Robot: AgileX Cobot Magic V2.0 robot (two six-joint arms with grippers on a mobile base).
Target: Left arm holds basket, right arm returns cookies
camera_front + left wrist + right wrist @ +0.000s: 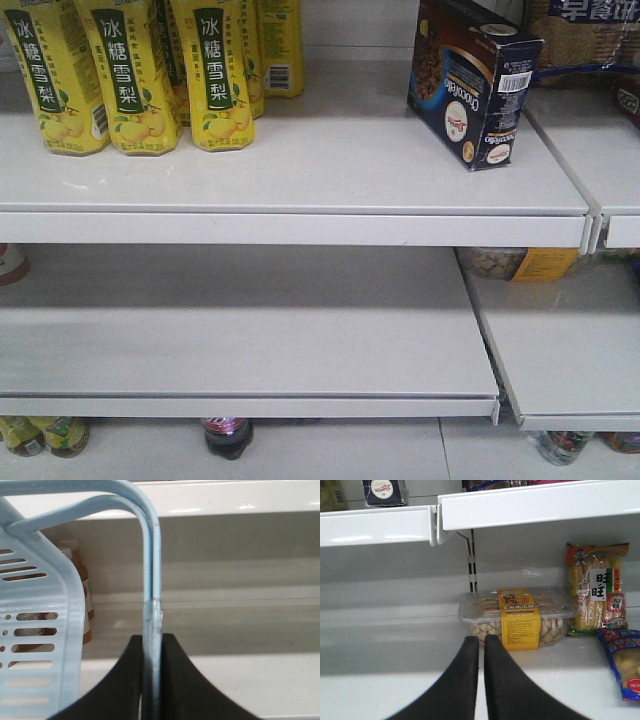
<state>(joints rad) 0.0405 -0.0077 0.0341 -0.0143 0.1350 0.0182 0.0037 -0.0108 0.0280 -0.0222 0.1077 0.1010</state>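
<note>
The cookies (470, 80), a dark navy box with a white barcode, stand tilted on the upper shelf (300, 165) at the right. In the right wrist view the foot of the cookies (382, 492) shows at the top left, above the shelf lip. My right gripper (482, 639) is shut with nothing in it, low in front of the lower shelf. My left gripper (152, 637) is shut on the hoop handle (151, 570) of the light blue basket (60, 610), whose slotted side fills the left. Neither arm shows in the front view.
Yellow pear-drink cartons (130, 75) stand at the upper shelf's left. A clear tub of biscuits (517, 617) sits just beyond my right fingertips, with snack bags (597, 595) and a blue bag (622, 662) to its right. Bottles (228, 435) stand under the lower shelf (240, 340).
</note>
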